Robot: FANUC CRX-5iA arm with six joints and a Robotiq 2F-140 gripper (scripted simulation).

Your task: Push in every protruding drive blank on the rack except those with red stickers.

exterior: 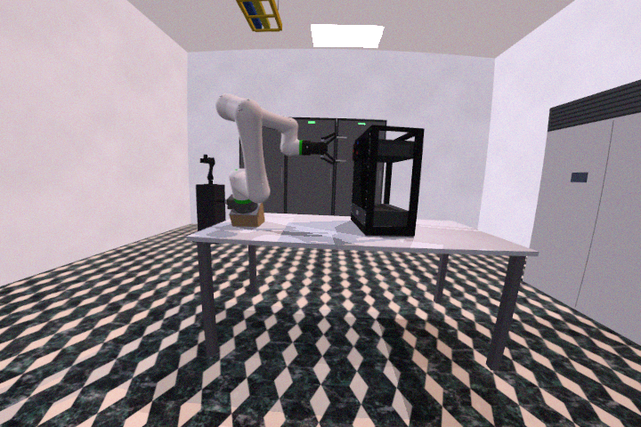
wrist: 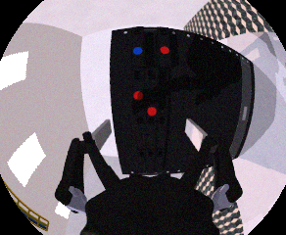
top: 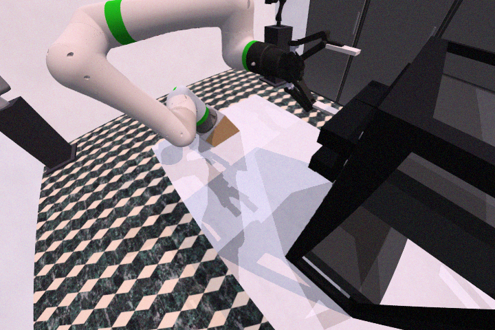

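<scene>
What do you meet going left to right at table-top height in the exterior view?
Black pedestal beside the table → tan base block under the arm → open gripper with nothing between its fingers → black rack → grey cabinets by the right wall.

Arm reaches level, end effector spread wide, empty.

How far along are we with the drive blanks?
Nothing looks pushed in yet: in the top view, the gripper hasn't reached the rack front. In hand is the approach: the gripper is open, empty, level with the upper bays and short of the rack. Left: press any unstickered protruding blanks; the wrist view shows three red stickers and a blue one.
</scene>
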